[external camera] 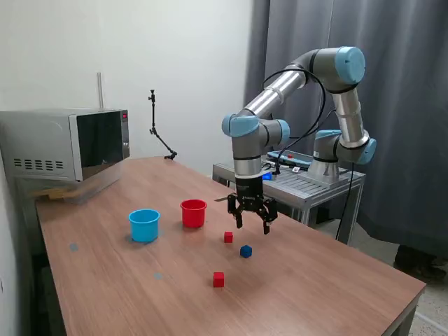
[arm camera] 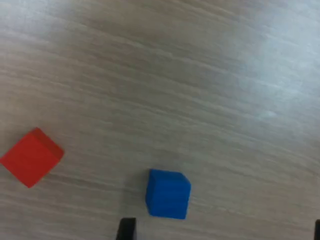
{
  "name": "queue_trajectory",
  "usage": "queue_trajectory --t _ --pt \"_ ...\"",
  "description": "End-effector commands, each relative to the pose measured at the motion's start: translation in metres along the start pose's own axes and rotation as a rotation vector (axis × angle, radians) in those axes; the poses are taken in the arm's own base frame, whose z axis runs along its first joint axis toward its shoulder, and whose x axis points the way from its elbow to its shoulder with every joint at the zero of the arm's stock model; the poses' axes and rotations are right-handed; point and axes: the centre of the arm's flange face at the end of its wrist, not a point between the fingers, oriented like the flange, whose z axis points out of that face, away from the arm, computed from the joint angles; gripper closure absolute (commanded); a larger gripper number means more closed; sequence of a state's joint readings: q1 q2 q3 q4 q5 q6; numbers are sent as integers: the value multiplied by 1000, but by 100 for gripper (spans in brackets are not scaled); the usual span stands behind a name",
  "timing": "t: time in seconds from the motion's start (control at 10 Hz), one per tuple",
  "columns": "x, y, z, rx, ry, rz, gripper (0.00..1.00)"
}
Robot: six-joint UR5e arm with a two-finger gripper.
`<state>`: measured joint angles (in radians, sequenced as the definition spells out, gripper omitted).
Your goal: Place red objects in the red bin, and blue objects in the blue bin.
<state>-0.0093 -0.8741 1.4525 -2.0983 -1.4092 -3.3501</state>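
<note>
Claw point(external camera: 253, 225): your fingers are spread wide, holding nothing, above the counter point(external camera: 315, 280).
Blue cube point(arm camera: 168, 194): just below your claw.
Red cube point(arm camera: 31, 157): nearby.

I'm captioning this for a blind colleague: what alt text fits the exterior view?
A robot arm's open gripper hovers over a wooden table, above a blue cube and two red cubes. A red cup and blue cup stand nearby.

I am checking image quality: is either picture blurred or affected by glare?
Exterior view: sharp and evenly lit, with soft shadows under the gripper and cups. Wrist view: slightly soft, with pale glare on the table; the blue cube and red cube have blurred edges.
</note>
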Motion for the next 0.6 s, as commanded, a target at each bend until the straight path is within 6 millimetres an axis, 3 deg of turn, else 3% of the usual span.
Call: queue_trajectory --t 0.0,0.5 --pt "-8 -1 8 15 -66 0 0" --pt "-13 5 26 19 -69 11 0"
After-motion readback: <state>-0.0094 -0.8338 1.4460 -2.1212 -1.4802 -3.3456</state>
